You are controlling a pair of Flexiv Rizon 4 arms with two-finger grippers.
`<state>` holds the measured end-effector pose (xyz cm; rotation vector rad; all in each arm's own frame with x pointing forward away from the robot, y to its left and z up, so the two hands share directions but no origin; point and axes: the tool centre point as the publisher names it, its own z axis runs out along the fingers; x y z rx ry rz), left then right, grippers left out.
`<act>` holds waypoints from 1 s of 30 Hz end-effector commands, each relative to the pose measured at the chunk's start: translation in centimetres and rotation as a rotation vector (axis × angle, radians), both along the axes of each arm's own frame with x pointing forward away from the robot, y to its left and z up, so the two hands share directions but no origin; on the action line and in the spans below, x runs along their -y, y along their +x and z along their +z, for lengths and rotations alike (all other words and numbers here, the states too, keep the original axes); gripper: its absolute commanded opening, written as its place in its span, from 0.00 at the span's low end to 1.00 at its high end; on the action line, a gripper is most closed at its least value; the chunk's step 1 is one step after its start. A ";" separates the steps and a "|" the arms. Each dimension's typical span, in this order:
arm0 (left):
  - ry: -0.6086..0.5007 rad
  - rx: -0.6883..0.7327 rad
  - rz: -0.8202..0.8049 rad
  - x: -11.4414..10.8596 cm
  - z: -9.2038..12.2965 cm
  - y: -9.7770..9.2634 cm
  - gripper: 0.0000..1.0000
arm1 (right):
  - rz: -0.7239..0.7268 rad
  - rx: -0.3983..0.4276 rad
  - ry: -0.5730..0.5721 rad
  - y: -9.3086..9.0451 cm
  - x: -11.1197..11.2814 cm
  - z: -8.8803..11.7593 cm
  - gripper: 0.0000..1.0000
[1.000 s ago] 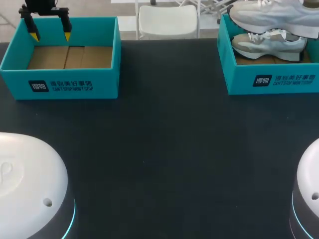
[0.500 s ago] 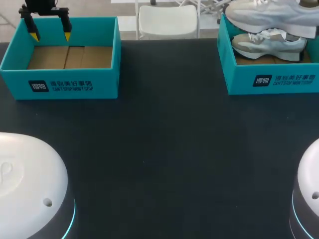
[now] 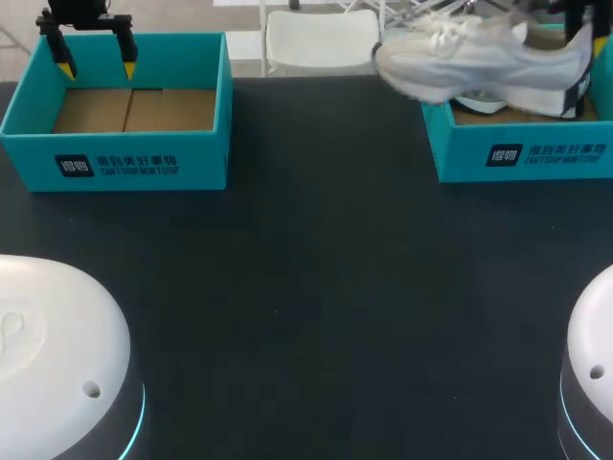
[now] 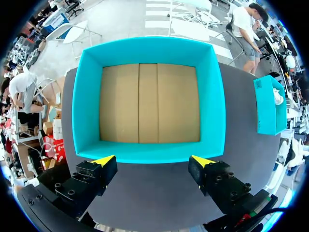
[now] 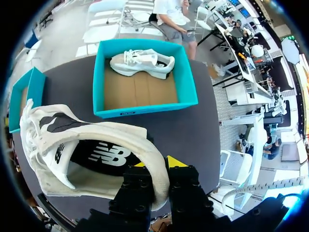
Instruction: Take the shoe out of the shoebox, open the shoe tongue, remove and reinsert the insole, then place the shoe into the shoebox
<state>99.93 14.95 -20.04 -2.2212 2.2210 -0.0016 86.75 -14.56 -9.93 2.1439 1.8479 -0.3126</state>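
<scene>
While the shoe hangs in the air above the right shoebox in the head view, its toe out over the table past the box wall that faces the middle, we judge the lifting-out nearly done. What counts now is setting it down sole-flat between the boxes. The left gripper hovers by the far wall of the left shoebox.

In the left wrist view its fingers stand wide apart with nothing between them, above a wall of that box (only cardboard inside).

In the right wrist view the right gripper pinches the shoe's heel collar, one finger inside and one outside. A second shoe lies in the box beyond. With a hold so far back the toe may droop, so we would lower slowly and keep the pinch firm.
</scene>
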 end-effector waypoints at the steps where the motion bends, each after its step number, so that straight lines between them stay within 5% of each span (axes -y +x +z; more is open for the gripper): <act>1: 0.000 0.000 0.000 0.0 0.0 0.0 1.00 | 0.008 0.047 -0.049 -5.0 -3.0 -0.6 0.00; 16: 0.000 0.000 0.000 0.0 0.0 0.0 1.00 | -0.095 -0.026 -0.071 -16.3 -9.8 -3.4 0.00; 23: 0.000 0.000 0.000 0.0 0.0 0.0 1.00 | -0.149 -0.051 -0.070 -18.5 -12.8 -4.1 0.00; 30: 0.000 0.000 0.000 0.0 0.0 0.0 1.00 | -0.149 -0.051 -0.070 -18.5 -12.8 -4.1 0.00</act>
